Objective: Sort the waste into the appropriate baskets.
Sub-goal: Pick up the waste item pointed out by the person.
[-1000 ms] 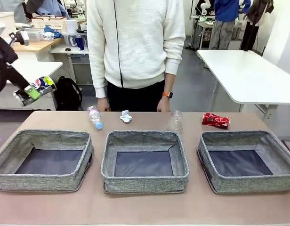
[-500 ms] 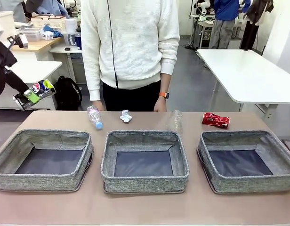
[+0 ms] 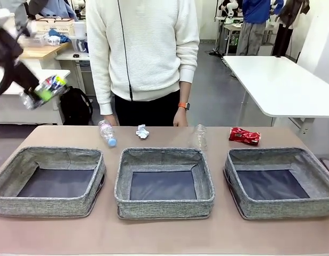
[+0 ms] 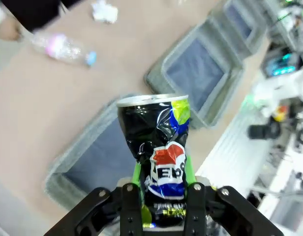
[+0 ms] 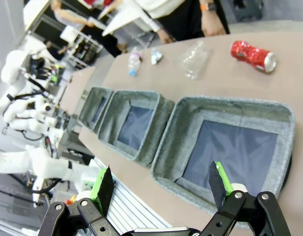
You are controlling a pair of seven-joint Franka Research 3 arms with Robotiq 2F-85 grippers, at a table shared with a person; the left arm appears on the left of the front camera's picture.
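Note:
My left gripper [image 3: 39,92] is shut on the crushed dark can [image 4: 156,147], high above the table's far left; the same can [image 3: 47,88] shows in the front view. Three grey baskets stand in a row: left [image 3: 9,200], middle [image 3: 164,205], right [image 3: 282,208]. Behind them lie the clear bottle with blue cap [image 3: 107,132], the white paper wad [image 3: 142,131], the clear cup [image 3: 200,136] and the crushed red can [image 3: 244,136]. My right gripper [image 5: 161,189] is open off to the right of the right basket [image 5: 284,132], nothing between its fingers.
A person in a white sweater stands at the table's far edge, hands [image 3: 180,118] hanging by the edge near the bottle and cup. A white table [image 3: 282,85] stands at the back right.
My left gripper has risen with the dark can and swung slightly right. The person has shifted a little to the left.

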